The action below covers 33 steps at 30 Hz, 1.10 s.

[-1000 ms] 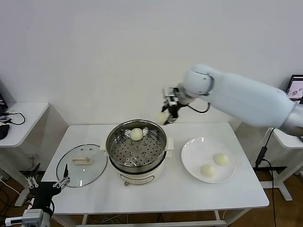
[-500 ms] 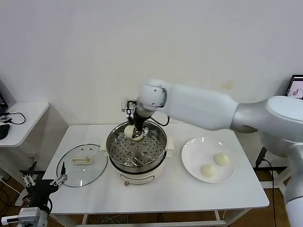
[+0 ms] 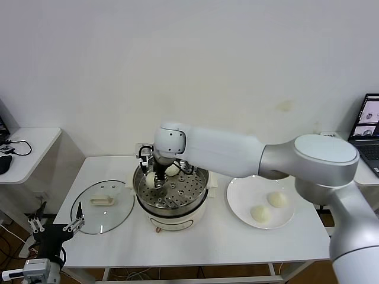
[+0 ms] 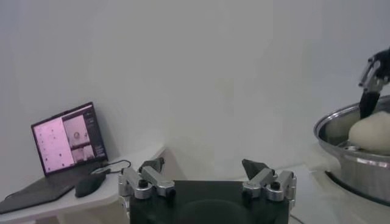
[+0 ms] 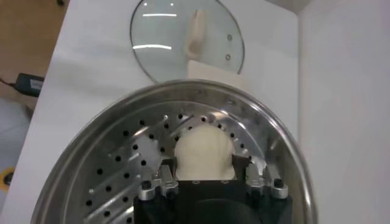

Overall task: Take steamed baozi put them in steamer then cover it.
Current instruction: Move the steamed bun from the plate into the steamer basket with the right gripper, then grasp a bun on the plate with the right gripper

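The right arm reaches across the white counter (image 3: 195, 242) and down into the steamer (image 3: 171, 190), which stands in the middle on its white base. The right gripper (image 3: 151, 177) sits low inside the pot at its left side, just above the perforated tray (image 5: 116, 176). Its fingers (image 5: 163, 180) are closed against the sides of one baozi (image 5: 203, 152), which fills the gap between them. A second baozi (image 3: 172, 170) rests on the tray at the back of the pot, just beside the gripper. Two more baozi (image 3: 267, 206) lie on the white plate (image 3: 241, 195) to the right of the steamer, close together but apart. The glass cover (image 3: 102, 207) lies flat on the counter to the left of the steamer, handle up. The left gripper (image 4: 207, 179) is held above and out past the counter's front left corner, fingers spread wide with nothing between them.
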Motion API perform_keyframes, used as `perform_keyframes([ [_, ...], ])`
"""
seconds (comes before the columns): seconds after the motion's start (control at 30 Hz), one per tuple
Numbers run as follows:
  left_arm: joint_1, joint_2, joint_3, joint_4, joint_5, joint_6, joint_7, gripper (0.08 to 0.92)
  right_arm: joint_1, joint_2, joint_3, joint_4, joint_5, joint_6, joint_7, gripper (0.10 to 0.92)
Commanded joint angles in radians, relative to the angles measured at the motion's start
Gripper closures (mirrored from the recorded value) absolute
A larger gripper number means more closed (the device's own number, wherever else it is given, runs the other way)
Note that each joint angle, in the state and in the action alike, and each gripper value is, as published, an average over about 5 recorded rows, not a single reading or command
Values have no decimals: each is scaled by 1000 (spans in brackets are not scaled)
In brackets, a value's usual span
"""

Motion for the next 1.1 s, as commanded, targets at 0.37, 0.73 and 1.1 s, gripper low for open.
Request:
perform_keyframes([
  [0.37, 0, -3, 2, -2, -1, 0, 0, 177, 45, -58, 25, 30, -9, 7, -56, 215],
  [0.73, 1, -5, 12, -22, 2, 5, 2, 177, 238, -392, -3, 258, -100, 184, -300, 202],
  [1.1, 12, -4, 29, -42, 12, 10, 4, 177, 249, -767, -27, 441, -262, 341, -421, 203],
])
